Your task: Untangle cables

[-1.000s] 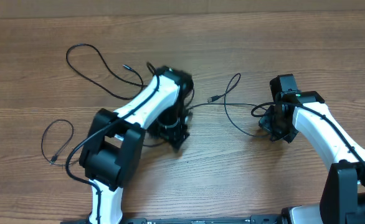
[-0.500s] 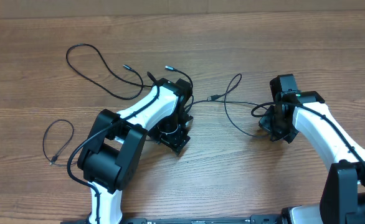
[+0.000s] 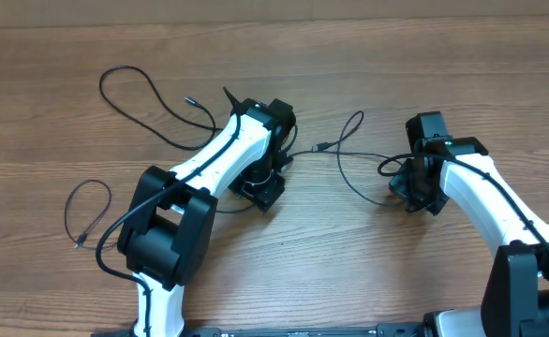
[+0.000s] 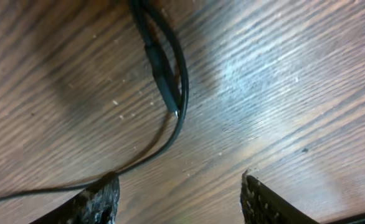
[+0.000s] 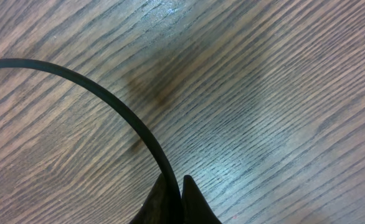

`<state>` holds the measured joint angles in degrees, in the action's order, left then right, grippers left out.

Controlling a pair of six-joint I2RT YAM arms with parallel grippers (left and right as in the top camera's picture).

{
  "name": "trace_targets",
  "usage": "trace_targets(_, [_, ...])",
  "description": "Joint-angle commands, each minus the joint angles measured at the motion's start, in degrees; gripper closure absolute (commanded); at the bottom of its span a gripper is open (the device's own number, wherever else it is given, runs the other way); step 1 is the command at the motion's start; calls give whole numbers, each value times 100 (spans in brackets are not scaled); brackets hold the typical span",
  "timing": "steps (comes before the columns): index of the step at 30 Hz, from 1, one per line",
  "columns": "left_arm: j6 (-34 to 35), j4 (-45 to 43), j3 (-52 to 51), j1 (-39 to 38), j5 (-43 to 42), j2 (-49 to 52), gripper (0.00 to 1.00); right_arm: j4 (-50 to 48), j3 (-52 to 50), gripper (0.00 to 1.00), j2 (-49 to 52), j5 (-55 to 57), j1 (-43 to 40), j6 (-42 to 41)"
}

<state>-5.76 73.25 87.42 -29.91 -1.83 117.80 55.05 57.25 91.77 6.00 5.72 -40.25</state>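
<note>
At the far left, the small loop point(image 3: 66, 213) lay on the table point(image 3: 349, 271) by itself, and the large loop point(image 3: 102, 84) behind it sat just as it had a second before; you disturbed neither.

Your left gripper point(image 3: 265, 190) was what moved. Over the last second it drew back up the table from its nearer position, and the wrist swung over the spot where a silver-tipped end had shown half a second earlier, so that end was now hidden in the overhead view. In the left wrist view the left gripper point(image 4: 179, 186) had its jaws spread wide with nothing between them. A plug point(image 4: 165, 93) and its cord lay flat on the wood just ahead, the cord trailing down past the left fingertip point(image 4: 101, 198). I could not tell which of the cables it belonged to.

To the right, the middle cable point(image 3: 320, 147) ran from its connector toward your right gripper point(image 3: 413, 192), which had not shifted. The right wrist view showed the right gripper point(image 5: 175, 186) clenched on that cord, which arced away to the left.

My reading: you held one end anchored while repositioning the free hand, so the knot near the centre was probably not yet separated.
</note>
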Motion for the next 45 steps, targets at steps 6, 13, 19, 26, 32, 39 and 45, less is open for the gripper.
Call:
trace_targets(6, [24,-772,-767,-17,-262,17,34,24,7,96,-122,61,2,20])
trace_targets(13, [323,-973,-1187,-17,-262,15,76,26,7,96,-122,59,2,20])
trace_targets(19, [632,-920,-903,7,11,15,96,94,7,96,-122,39,2,20])
trace_targets(26, [774,-487,68,96,98,-330,96,125,7,96,-122,42,2,20])
trace_targets(32, [769,-291,586,588,96,-1467,96,103,7,96,-122,44,2,20])
trace_targets(39, [769,-328,612,1694,-68,-2597,96,92,7,96,-122,44,2,20])
trace_targets(45, [748,-400,470,1993,-979,-2573,44,37,7,96,-122,39,2,17])
